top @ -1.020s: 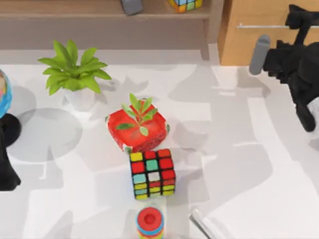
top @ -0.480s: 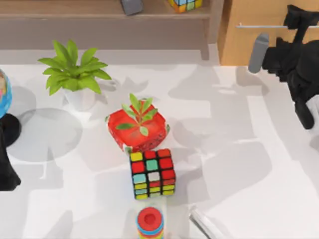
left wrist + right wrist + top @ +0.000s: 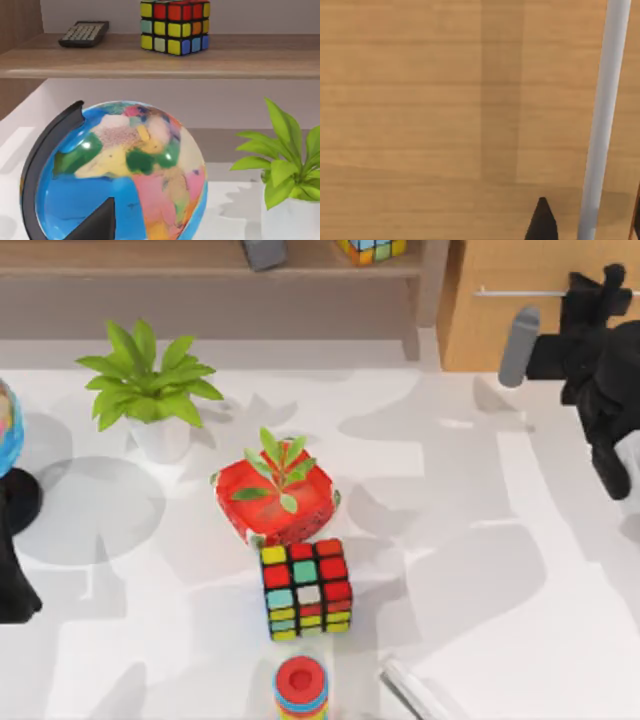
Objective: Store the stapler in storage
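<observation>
My right gripper (image 3: 590, 285) sits at the light-brown wooden drawer's (image 3: 500, 330) thin silver bar handle (image 3: 602, 120); finger state: cannot tell. Slim pale-grey stapler (image 3: 410, 690) lies right of the colourful cube (image 3: 306, 589). Likely light, rigid, smooth; grasp mid-length across its narrow sides.

White table (image 3: 480, 570) w/ globe (image 3: 8, 440), 2 potted plants, cube (image 3: 306, 589), ring stack (image 3: 300, 688), stapler (image 3: 415, 690).

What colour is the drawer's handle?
Silver, against the light-brown wooden drawer; the handle shows best in the right wrist view.
</observation>
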Robot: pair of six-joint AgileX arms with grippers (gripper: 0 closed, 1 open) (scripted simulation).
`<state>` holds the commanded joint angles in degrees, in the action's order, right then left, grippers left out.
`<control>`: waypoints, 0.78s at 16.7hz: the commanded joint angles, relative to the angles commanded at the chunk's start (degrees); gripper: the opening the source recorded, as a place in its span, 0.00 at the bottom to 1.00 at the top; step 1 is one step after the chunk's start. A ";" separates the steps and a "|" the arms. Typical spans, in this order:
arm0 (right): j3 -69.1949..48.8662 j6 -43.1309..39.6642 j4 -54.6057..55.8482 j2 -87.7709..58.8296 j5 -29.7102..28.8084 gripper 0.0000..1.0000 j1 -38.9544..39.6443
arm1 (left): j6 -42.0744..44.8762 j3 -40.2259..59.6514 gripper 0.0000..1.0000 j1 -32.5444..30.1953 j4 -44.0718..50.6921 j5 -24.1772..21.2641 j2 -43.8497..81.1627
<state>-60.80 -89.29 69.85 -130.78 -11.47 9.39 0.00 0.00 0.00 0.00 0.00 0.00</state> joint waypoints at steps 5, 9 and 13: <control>0.00 0.00 0.00 0.00 0.00 0.00 0.00 | 0.00 0.00 1.00 0.00 0.00 0.00 0.00; 0.00 0.00 0.00 0.00 0.00 0.00 0.00 | 0.00 0.00 1.00 0.00 0.00 0.00 0.00; 1.05 0.20 0.63 0.64 -0.12 0.00 0.53 | 0.00 0.00 1.00 0.00 0.00 0.00 0.00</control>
<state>-59.75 -89.09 70.49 -130.14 -11.59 9.92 0.00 0.00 0.00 0.00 0.00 0.00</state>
